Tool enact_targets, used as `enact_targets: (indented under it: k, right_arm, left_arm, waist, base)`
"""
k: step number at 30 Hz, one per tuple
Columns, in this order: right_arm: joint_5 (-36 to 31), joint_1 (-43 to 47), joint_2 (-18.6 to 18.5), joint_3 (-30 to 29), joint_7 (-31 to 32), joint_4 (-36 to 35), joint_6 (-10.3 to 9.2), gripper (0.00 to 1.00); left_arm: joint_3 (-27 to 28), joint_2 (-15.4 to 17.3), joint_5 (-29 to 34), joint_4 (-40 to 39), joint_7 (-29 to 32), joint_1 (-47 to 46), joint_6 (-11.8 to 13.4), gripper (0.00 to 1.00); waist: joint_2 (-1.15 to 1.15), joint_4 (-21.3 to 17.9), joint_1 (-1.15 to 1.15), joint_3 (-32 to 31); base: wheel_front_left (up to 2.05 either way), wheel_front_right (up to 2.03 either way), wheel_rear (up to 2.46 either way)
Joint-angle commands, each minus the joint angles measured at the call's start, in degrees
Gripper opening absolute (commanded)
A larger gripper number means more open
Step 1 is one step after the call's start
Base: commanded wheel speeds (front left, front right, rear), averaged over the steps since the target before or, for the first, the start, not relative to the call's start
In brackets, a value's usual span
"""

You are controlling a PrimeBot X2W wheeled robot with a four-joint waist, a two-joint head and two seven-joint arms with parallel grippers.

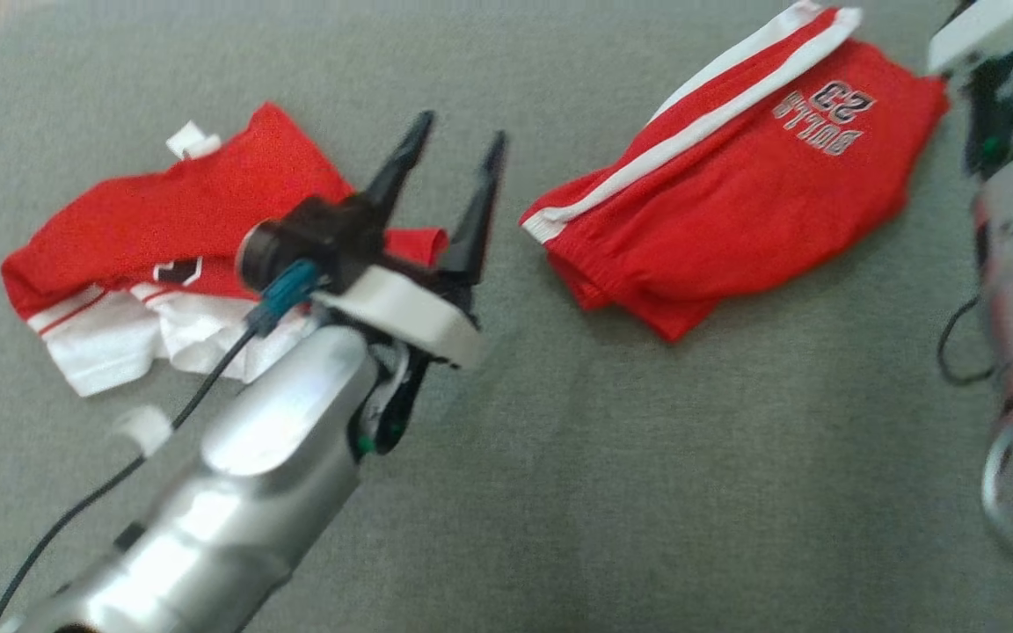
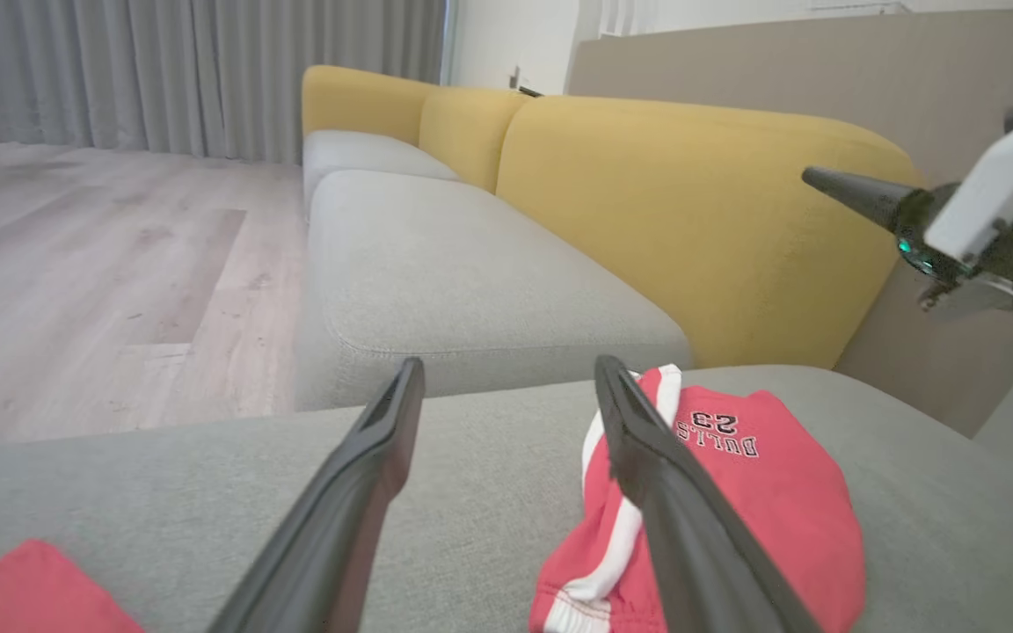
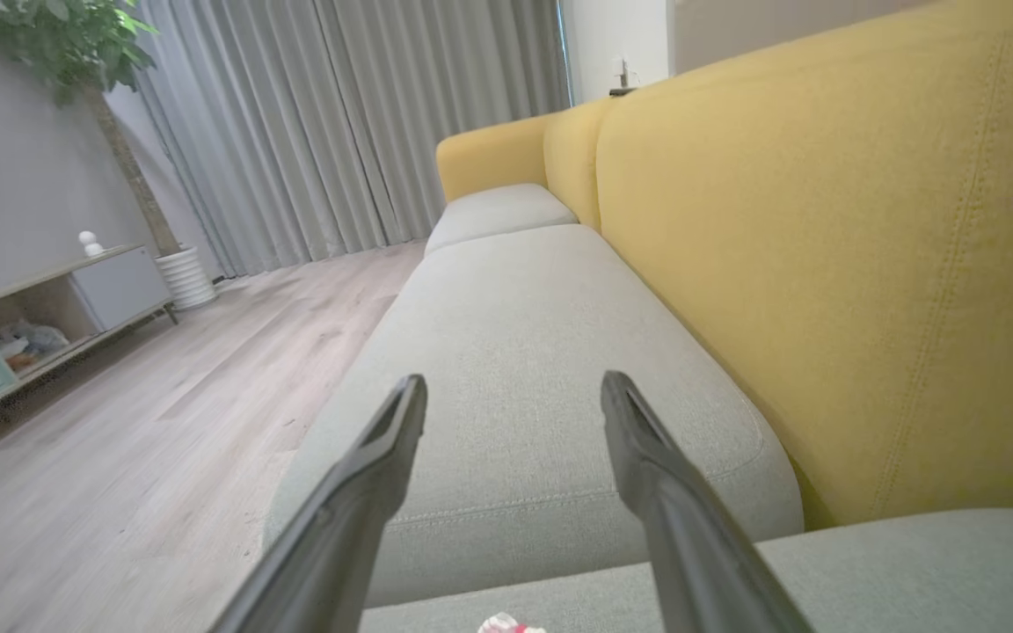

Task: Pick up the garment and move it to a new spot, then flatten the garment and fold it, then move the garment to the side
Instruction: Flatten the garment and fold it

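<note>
Red shorts [image 1: 735, 202] lie folded on grey cushion [image 1: 559, 483] — left gripper [image 1: 461, 129] splayed.

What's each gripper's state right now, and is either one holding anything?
Left gripper: open, holding nothing.
Right gripper: open, holding nothing.

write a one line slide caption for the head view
Open left gripper hovers over a grey cushion between a crumpled red and white jersey and folded red shorts.

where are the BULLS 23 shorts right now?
Head view, upper right: the shorts lie on the grey cushion, right of the left gripper, apart from the red-and-white garment at left.
</note>
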Motion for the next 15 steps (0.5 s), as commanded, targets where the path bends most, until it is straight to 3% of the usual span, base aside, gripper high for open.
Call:
enact_targets:
  k: [1,10,15]
  right_arm:
    - [1.99,2.07,1.63,3.18,-0.59,-3.9,-0.12,1.0]
    - [17.73,28.42,1.2,17.79,-0.62,-24.86,-0.12,1.0]
    - [20.52,41.3,1.4,19.27,0.35,-34.81,-0.12,1.0]
  left_arm:
    - [3.89,2.03,1.42,-2.4,-0.53,0.46,0.87,1.0]
    - [16.01,3.18,9.73,-8.01,-0.54,14.04,3.43,1.0]
    - [20.53,2.38,14.29,-10.13,-0.54,22.05,4.25,1.0]
  waist:
    - [0.0,-1.74,0.01,-2.34]
    - [0.0,-3.76,0.01,-8.03]
    - [0.0,-3.99,0.01,-9.42]
  base:
    - [0.0,0.0,0.0]
    - [0.0,0.0,0.0]
    - [0.0,0.0,0.0]
